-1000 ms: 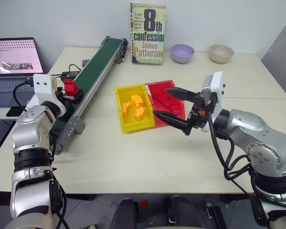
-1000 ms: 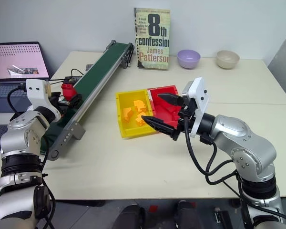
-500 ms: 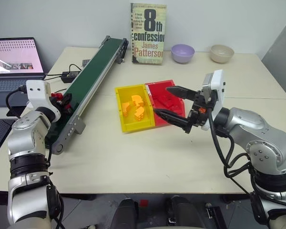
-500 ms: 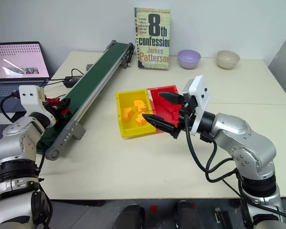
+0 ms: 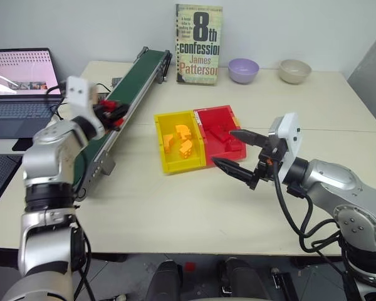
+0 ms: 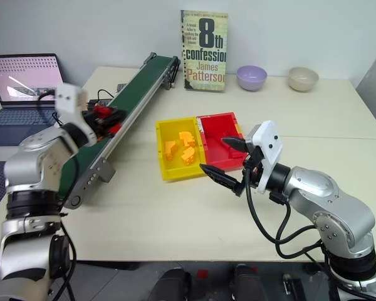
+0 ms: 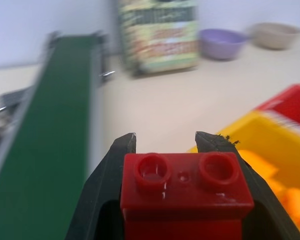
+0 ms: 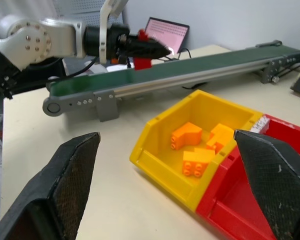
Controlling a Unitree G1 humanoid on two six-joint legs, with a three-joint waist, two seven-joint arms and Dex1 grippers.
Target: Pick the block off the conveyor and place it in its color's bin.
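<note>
The red block (image 7: 186, 192) sits clamped between the two black fingers of the left gripper (image 7: 165, 145), studs facing up toward the wrist camera, the fingers closed tight against its two sides. In the head views the gripper and block (image 5: 110, 106) hang above the conveyor (image 5: 126, 88), over its near half, clear of the green belt. From the block, the belt runs off toward one o'clock, up to the book (image 5: 198, 44) standing on end at the back of the table (image 5: 175, 207).

The red bin (image 5: 220, 130) lies at about four o'clock from the block, well apart from it, joined side by side to the yellow bin (image 5: 177, 142). Orange bricks (image 5: 180, 139) lie in the yellow one, and a few red bricks (image 5: 215, 133) in the red one.

The right gripper (image 5: 238, 152) hovers just beside the red bin's near corner, at about five o'clock from it, its fingers spread wide and holding nothing.

At the table's far edge, to the right of the book, stand a purple bowl (image 5: 243, 69) and a beige bowl (image 5: 294, 70). A laptop (image 5: 19, 84) sits at nine o'clock from the block.
</note>
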